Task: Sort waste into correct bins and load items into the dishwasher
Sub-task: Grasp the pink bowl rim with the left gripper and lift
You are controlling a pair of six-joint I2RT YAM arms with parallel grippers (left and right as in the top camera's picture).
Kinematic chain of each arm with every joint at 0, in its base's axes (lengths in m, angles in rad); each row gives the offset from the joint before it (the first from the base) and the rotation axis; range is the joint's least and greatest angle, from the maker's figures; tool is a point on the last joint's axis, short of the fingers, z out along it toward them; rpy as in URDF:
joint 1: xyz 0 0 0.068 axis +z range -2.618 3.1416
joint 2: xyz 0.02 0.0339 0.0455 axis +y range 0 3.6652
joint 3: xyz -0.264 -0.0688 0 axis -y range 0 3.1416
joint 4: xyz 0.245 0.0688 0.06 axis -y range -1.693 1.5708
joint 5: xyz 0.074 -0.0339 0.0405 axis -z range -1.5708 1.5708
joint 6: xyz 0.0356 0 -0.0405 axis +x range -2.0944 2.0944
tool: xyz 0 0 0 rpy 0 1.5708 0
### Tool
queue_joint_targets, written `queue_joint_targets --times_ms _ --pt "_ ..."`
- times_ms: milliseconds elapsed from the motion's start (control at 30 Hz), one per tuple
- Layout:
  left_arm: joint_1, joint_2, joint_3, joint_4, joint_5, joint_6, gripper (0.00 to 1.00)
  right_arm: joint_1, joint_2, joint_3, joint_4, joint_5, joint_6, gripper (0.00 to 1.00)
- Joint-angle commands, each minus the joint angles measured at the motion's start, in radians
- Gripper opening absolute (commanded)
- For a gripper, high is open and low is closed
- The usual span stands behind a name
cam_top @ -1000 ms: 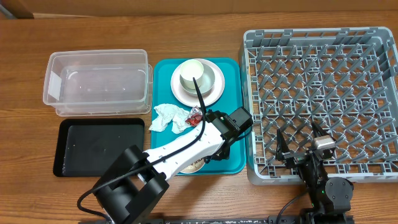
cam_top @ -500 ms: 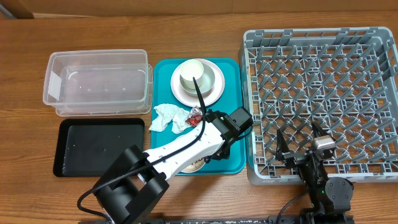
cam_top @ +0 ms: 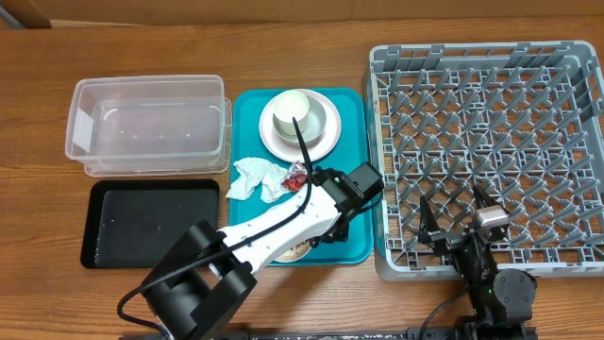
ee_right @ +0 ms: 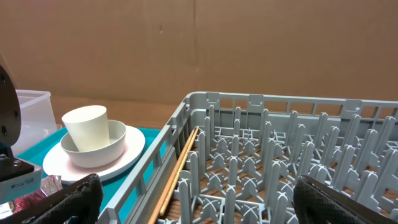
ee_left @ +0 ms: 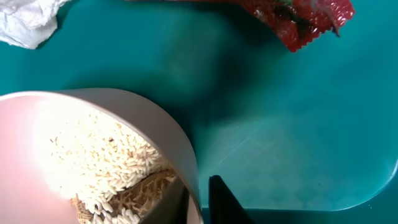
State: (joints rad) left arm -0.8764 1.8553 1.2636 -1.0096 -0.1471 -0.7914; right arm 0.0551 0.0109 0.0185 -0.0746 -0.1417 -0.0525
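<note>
- tub (cam_top: 151, 83) at far left of table (cam_top: 283, 38), shallow tray (cam_top: 151, 222) just in front of it
- serving tray (cam_top: 357, 132) in the middle, between tub and rack (cam_top: 491, 52)
- rack fills the right side
- far end of serving tray: plate (cam_top: 326, 144), bowl (cam_top: 321, 118) on plate, cup (cam_top: 291, 111) in bowl
- napkin (cam_top: 255, 179) mid tray at its left edge, wrapper (cam_top: 296, 174) just right of it
- rice bowl (ee_left: 155, 124) at tray's near end, rice (ee_left: 106, 162) inside
- stick (ee_right: 177, 177) in rack along its left wall
</note>
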Motion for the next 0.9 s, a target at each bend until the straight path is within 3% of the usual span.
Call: queue_joint_targets --times_ms 0,233,500,667,867 --pt "0.006 0.019 0.006 -0.005 -0.017 -0.025 0.13 0.007 -0.008 -0.011 0.005 0.003 0.004 1.0" --pt "0.006 0.019 0.006 -0.014 -0.009 -0.025 0.04 0.007 -0.008 -0.011 0.005 0.003 0.004 1.0" --pt "0.006 0.014 0.02 -0.022 -0.01 -0.016 0.04 0.007 -0.008 -0.011 0.005 0.003 0.004 1.0" --pt "0.006 0.013 0.069 -0.111 -0.046 0.061 0.04 0.007 -0.008 -0.011 0.005 0.003 0.004 1.0" --pt "0.006 0.013 0.124 -0.215 -0.152 0.067 0.04 0.007 -0.008 -0.011 0.005 0.003 0.004 1.0"
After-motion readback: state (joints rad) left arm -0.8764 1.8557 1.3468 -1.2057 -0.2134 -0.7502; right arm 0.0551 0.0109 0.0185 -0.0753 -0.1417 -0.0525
